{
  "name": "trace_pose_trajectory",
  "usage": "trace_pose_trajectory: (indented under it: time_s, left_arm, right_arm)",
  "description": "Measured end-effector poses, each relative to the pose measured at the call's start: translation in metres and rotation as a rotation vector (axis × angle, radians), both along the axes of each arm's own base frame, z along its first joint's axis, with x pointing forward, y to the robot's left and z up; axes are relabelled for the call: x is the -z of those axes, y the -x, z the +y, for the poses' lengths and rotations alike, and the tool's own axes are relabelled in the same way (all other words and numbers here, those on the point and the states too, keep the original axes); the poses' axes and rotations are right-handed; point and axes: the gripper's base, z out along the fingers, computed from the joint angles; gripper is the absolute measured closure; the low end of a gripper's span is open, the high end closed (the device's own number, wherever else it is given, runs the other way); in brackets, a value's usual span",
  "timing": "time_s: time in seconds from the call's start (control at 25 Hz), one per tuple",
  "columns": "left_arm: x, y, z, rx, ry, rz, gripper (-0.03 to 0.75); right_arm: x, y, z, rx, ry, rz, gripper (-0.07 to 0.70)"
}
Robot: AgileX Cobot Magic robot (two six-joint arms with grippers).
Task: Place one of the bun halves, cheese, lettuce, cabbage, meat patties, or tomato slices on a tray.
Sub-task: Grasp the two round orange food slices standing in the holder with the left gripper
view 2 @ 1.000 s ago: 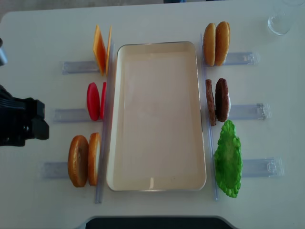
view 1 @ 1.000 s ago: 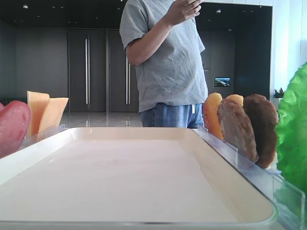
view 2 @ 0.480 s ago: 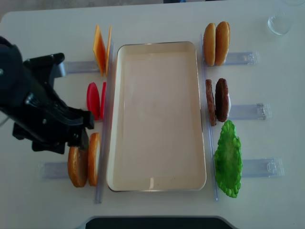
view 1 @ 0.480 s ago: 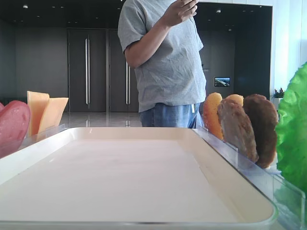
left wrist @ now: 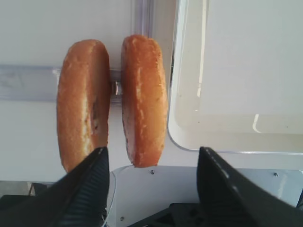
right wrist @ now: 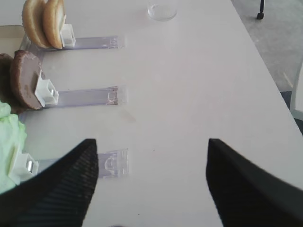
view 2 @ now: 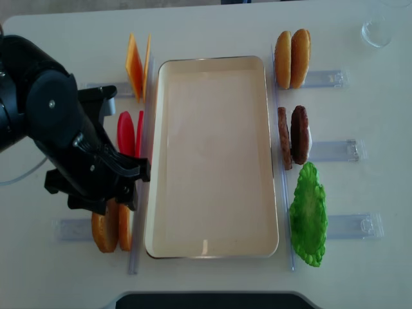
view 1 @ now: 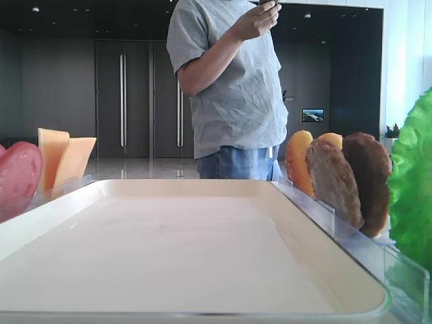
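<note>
The cream tray (view 2: 212, 63) lies bare mid-table. My left gripper (left wrist: 152, 153) hangs open over two upright bun halves (left wrist: 144, 99) at the tray's near-left corner, fingers either side of the inner one, not touching. The left arm (view 2: 71, 141) hides part of those bun halves (view 2: 104, 233) and of the tomato slices (view 2: 125, 132). Cheese (view 2: 135, 64) stands behind. On the right stand more bun halves (view 2: 291, 59), meat patties (view 2: 299, 134) and lettuce (view 2: 308, 215). My right gripper (right wrist: 152, 142) is open over bare table.
Clear plastic racks (view 2: 335, 151) stick out on both sides of the tray. A glass (view 2: 376, 29) stands at the far right corner. A person in a grey shirt (view 1: 233, 88) stands behind the table. The table's right edge (right wrist: 265, 66) is close.
The left arm has swung in from the table's left edge to above the near-left bun halves, open throughout. The person's raised hand shifted slightly.
</note>
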Motion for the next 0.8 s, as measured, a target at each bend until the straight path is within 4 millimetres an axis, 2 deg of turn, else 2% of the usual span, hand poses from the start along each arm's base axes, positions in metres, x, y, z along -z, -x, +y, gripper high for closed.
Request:
trace_pose_trajectory:
  time_s: [0.28, 0.52, 0.8]
  left_arm:
    - [0.001, -0.003, -0.002, 0.0, 0.013, -0.023, 0.265]
    - [0.014, -0.009, -0.005, 0.004, -0.024, 0.018, 0.265]
    - [0.016, -0.01, -0.005, 0.009, -0.037, 0.02, 0.265]
  right_arm:
    - [0.0, 0.0, 0.0, 0.0, 0.0, 0.0, 0.166]
    - [0.0, 0.0, 0.0, 0.0, 0.0, 0.0, 0.166]
    - [0.0, 0.0, 0.0, 0.0, 0.0, 0.0, 0.166]
